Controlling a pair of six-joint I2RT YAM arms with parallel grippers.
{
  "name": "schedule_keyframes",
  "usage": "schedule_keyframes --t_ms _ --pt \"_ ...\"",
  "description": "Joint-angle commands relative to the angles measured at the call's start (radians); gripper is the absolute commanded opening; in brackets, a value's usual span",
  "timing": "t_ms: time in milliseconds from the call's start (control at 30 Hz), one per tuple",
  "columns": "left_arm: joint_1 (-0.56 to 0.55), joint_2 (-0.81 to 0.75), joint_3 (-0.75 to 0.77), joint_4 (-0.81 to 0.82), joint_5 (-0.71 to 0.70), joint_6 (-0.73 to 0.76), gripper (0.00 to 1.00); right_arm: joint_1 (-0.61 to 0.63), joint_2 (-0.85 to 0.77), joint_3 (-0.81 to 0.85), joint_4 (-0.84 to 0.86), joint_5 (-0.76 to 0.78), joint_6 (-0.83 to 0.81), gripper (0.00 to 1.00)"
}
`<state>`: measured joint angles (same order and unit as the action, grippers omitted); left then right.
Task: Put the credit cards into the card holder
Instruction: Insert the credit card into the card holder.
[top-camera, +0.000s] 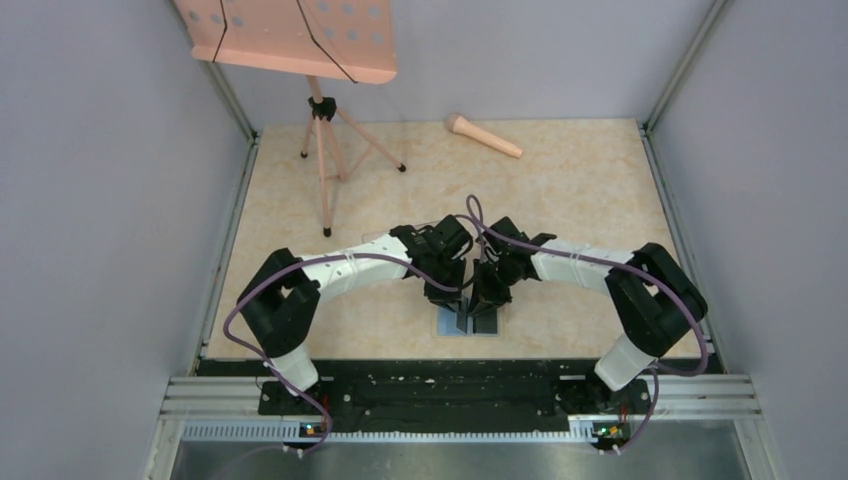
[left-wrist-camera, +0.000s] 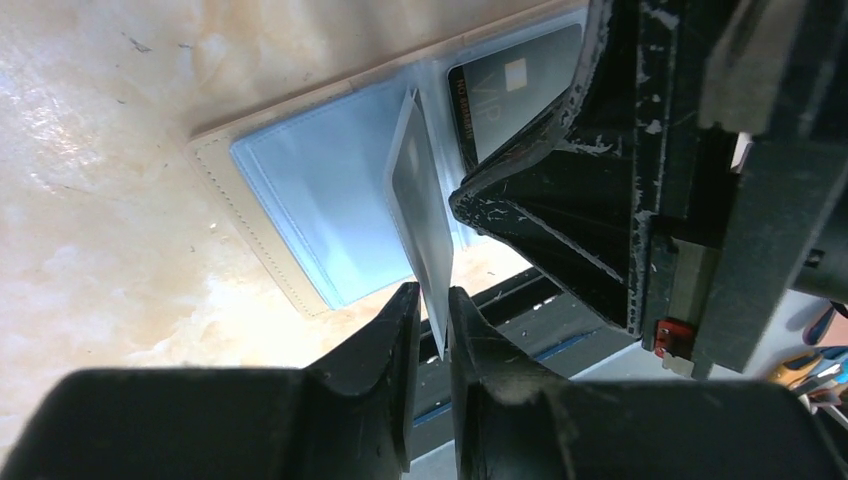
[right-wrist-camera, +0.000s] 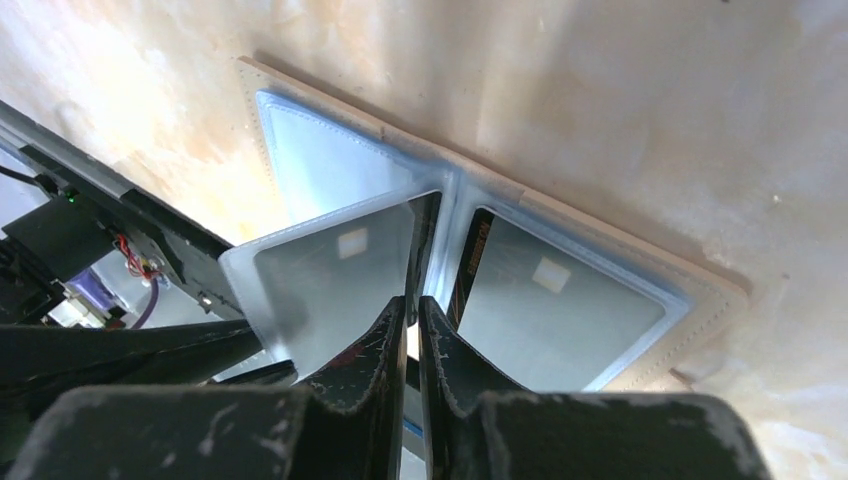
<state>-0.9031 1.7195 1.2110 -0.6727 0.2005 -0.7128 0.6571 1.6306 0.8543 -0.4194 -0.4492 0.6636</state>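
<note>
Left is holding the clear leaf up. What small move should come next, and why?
Probably nudge the right end effector forward, sliding the dark card it seems to pinch deeper into the raised leaf. The left end effector holds that leaf upright over the open card holder, and part of the card shows outside it.

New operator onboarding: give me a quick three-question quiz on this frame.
1. True or false: the card holder lies folded shut.
2. The left gripper is: A open; B pinching the holder's clear sleeve; C out of view.
3. What word is printed on the dark card lying in the holder?
Key: 1 false; 2 B; 3 VIP.
</note>
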Motion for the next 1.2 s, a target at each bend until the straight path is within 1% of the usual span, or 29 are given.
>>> schedule_keyframes --t_ms 0,200,300,500,733,933,967,1067,1167 --pt "-0.01 -0.006 0.029 0.055 0.034 0.008 0.22 0.012 -0.085 0.069 -0.059 0.062 -0.018 0.09" --pt "-0.013 -0.001 0.047 0.061 0.043 0.006 0.23 0.01 -0.148 0.083 -0.123 0.142 -0.032 0.1" --pt "-0.016 0.006 0.053 0.074 0.05 0.004 0.26 0.003 -0.174 0.079 -0.14 0.166 -0.032 0.1" --pt "-0.023 0.029 0.054 0.134 0.09 -0.015 0.31 -0.055 -0.22 0.05 -0.146 0.155 -0.034 0.1" --pt "-0.025 0.078 0.057 0.193 0.146 -0.024 0.33 -0.145 -0.258 0.026 -0.147 0.108 -0.055 0.1" --pt "-0.025 0.084 0.08 0.229 0.169 -0.02 0.39 -0.169 -0.246 0.052 -0.163 0.099 -0.08 0.1" --pt "-0.025 0.077 0.084 0.235 0.169 -0.016 0.41 -0.169 -0.24 0.058 -0.164 0.095 -0.084 0.1" --pt "-0.023 0.049 0.08 0.292 0.181 -0.008 0.5 -0.169 -0.224 0.078 -0.167 0.093 -0.09 0.1" --pt "-0.018 0.036 0.086 0.345 0.206 -0.015 0.52 -0.17 -0.207 0.099 -0.166 0.091 -0.095 0.11"
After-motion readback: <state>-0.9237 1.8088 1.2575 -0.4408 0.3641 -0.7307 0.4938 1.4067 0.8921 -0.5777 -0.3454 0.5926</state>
